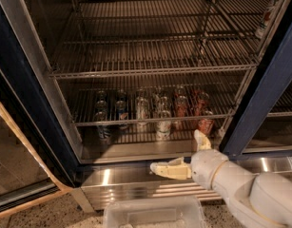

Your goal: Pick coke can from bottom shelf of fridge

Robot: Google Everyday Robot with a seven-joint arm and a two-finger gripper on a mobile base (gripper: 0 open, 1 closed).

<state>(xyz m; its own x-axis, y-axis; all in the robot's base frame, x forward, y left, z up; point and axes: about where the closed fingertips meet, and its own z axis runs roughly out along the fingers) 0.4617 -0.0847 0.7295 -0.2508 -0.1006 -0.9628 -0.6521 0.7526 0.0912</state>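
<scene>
At the open fridge (274, 80), low before its ribbed base, the gripper (176, 151) hangs empty with fingers spread wide, and the upright coke can (206, 125) stands just beyond it, up and rightward, near the bottom shelf's (126, 151) front right corner.

We see a red coke can (206, 124) on the dim grey wire bottom shelf (131, 151) of the dark-blue-framed fridge (264, 94); the cream-white gripper (176, 152) sits just before its shiny ribbed steel base (136, 186).

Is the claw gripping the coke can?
No: the open claw hangs empty at the front of the fridge, below and left of the coke can.
</scene>
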